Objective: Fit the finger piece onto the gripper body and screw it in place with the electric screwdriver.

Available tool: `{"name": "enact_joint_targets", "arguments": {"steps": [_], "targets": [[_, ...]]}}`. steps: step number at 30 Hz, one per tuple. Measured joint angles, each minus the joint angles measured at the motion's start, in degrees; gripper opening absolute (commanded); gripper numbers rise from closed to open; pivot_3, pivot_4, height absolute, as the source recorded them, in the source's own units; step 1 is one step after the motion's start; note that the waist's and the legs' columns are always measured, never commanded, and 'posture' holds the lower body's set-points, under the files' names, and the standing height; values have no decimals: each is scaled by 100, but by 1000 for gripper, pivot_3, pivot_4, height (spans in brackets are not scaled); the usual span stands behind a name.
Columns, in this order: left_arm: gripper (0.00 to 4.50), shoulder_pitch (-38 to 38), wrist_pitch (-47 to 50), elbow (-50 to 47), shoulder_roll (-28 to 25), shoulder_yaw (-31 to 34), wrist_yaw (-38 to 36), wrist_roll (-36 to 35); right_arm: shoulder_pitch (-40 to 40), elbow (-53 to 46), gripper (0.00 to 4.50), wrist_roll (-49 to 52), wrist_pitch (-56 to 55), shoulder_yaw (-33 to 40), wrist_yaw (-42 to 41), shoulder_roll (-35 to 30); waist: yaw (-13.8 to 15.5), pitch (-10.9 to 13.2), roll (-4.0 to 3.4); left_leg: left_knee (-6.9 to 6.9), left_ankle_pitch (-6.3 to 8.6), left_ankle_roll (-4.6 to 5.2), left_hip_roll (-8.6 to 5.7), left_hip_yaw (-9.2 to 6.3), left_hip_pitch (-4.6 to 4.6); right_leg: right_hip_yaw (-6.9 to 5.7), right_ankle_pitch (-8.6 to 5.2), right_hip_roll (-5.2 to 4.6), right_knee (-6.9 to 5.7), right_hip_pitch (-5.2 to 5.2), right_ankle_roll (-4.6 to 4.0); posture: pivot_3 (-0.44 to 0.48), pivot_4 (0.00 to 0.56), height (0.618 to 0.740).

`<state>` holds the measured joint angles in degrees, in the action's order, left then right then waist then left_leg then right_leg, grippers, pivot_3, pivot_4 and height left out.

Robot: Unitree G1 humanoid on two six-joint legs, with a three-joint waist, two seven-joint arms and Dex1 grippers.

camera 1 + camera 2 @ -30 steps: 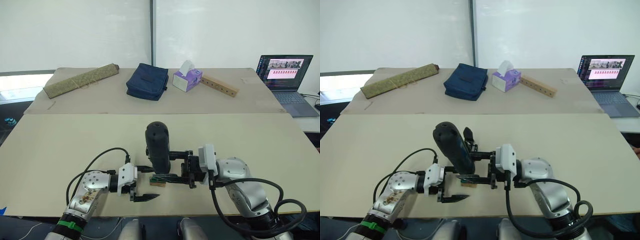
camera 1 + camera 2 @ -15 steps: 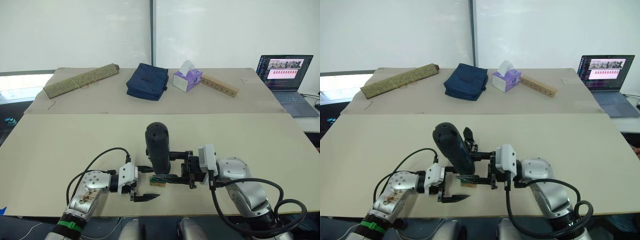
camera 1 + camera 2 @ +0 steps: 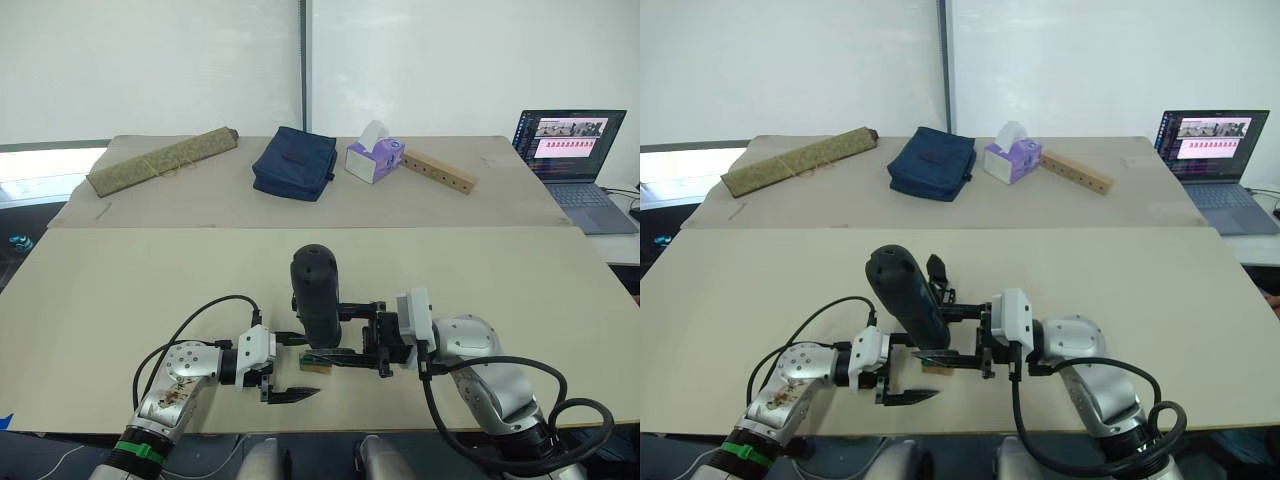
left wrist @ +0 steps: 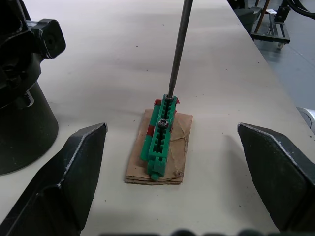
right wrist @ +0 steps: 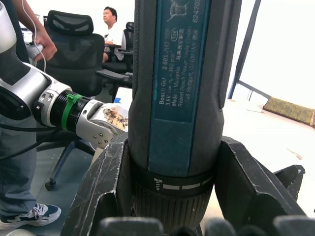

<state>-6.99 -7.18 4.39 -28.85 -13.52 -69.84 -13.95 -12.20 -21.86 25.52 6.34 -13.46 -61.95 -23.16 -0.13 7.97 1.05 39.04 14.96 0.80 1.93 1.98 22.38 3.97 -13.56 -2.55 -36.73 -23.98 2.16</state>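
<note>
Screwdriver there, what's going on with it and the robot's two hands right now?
Right gripper shut on electric screwdriver, bit down on green block. Left gripper open around it. Gripper body beside. Nothing blocking.

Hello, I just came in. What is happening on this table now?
The right tool grips the electric screwdriver and holds it upright. Its thin metal bit rests on a screw at one end of a small green block on a tan base lying on the table. The left tool is open, one finger on each side of that block, apart from it. The gripper body stands beside it.
</note>
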Motion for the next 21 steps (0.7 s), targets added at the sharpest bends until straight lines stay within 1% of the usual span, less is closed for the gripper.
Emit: {"name": "enact_joint_targets", "arguments": {"steps": [21], "targets": [[4500,13,-148,63,10,-1,-28,-1,2,70,1903,1,-10,8,-40,-2,-2,0,0,-1,0,0,0,0,-1,0,-1,0,0,0,-1,0,150,740]]}}
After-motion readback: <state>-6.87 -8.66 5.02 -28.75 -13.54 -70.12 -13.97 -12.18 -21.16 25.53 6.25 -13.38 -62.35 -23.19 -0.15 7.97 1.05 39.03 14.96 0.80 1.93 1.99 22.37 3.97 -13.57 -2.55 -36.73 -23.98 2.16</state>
